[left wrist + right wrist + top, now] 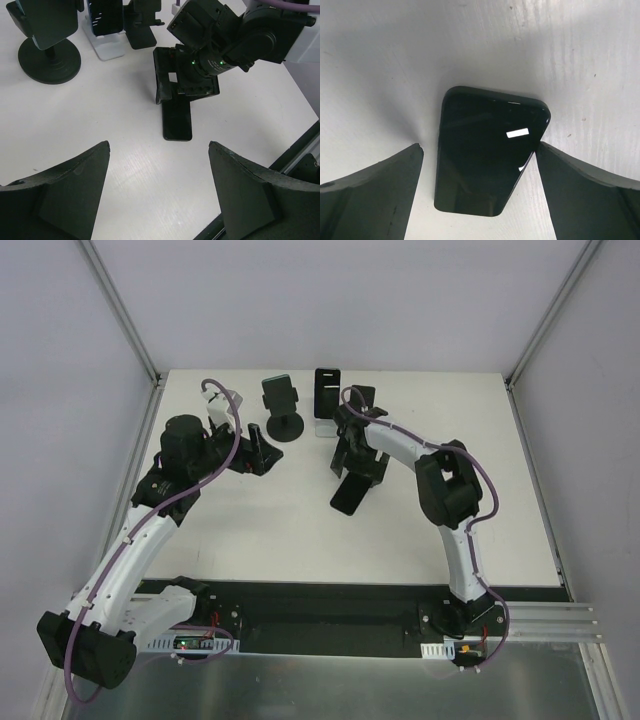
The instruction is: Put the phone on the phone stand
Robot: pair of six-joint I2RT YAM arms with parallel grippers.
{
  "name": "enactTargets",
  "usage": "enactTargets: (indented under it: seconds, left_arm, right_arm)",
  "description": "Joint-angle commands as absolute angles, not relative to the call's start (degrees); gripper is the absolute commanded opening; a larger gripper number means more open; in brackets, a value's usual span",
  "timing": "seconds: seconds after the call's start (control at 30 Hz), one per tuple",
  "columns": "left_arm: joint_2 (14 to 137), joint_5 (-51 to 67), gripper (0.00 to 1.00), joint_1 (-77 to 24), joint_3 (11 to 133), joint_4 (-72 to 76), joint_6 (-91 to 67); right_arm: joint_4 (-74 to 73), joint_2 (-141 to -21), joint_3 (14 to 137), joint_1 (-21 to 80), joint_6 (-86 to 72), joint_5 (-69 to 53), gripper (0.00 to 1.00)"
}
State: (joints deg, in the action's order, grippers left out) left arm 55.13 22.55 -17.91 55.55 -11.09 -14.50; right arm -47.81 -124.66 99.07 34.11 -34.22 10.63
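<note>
A black phone (349, 495) lies flat on the white table, screen up. In the right wrist view the phone (487, 160) lies between my right gripper's open fingers. The right gripper (477, 150) straddles its far end. The right finger (590, 195) is at the phone's edge and the left finger (370, 195) stands apart from it. In the top view the right gripper (355, 472) is low over the phone's far end. My left gripper (262, 452) is open and empty, left of the phone. It looks at the phone (177, 120) from a distance.
A black stand on a round base (283, 410) stands at the back middle. To its right is a white-based stand (325, 395) holding a dark slab, then a smaller black stand (358, 400). All three show in the left wrist view, round-base stand (47, 50) leftmost.
</note>
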Motion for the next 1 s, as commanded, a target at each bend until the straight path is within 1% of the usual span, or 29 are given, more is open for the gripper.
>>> enactTargets:
  seconds: [0.0,0.13,0.17,0.23,0.27,0.33,0.37,0.43,0.47,0.53,0.57,0.7,0.83,0.93,0.97]
  left_arm:
    - [54.6,23.5,0.79,-17.5,55.3,-10.2,-15.2]
    - [54.4,23.6,0.79,-17.4,55.2,-10.1,-15.2]
    - [54.5,23.6,0.79,-17.4,55.2,-10.2,-15.1]
    - [54.4,23.6,0.79,-17.4,55.2,-10.1,-15.2]
    - [54.5,23.7,0.79,-17.4,55.2,-10.2,-15.2]
    - [54.6,23.9,0.79,-17.3,55.2,-10.2,-15.3]
    - [54.6,23.9,0.79,-17.2,55.1,-10.0,-15.4]
    - [54.7,24.1,0.79,-17.2,55.2,-10.2,-15.5]
    - [54.7,24.2,0.78,-17.2,55.2,-10.2,-15.6]
    - [54.8,24.3,0.79,-17.2,55.2,-10.2,-15.6]
    - [54.8,24.3,0.78,-17.2,55.2,-10.2,-15.5]
    - [54.8,24.3,0.79,-17.2,55.0,-10.0,-15.6]
    - [54.8,24.7,0.79,-17.2,55.1,-10.0,-15.6]
    - [55.2,25.3,0.79,-17.2,55.1,-9.9,-15.8]
    - [55.3,25.4,0.79,-17.2,55.1,-9.9,-15.8]
  right_arm:
    - [-55.7,-126.5,102.0,34.5,-32.9,9.8,0.96]
    - [-53.4,-126.5,100.5,34.5,-32.6,7.8,0.99]
    - [-53.2,-126.5,100.4,34.4,-32.0,7.6,0.93]
    - [-51.6,-125.9,99.9,34.4,-31.3,7.0,0.88]
    - [-51.0,-125.6,98.9,34.5,-30.8,6.9,0.80]
    - [-48.9,-124.4,97.6,34.6,-30.6,7.0,0.74]
    - [-48.2,-124.1,96.6,34.5,-30.5,6.7,0.68]
    - [-47.5,-124.0,96.7,34.4,-30.3,5.5,0.62]
    - [-47.2,-124.3,96.5,34.3,-30.2,4.8,0.54]
    - [-46.3,-124.5,96.2,34.2,-30.0,3.5,0.46]
    - [-46.0,-124.5,96.0,34.2,-29.8,3.4,0.41]
    - [-43.0,-123.1,95.4,34.3,-25.0,2.8,0.40]
    - [-44.1,-123.0,96.3,34.3,-14.6,2.2,0.39]
    - [-47.7,-123.6,97.1,34.4,-11.1,3.6,0.42]
    - [-48.1,-123.4,96.4,34.3,-10.1,4.2,0.50]
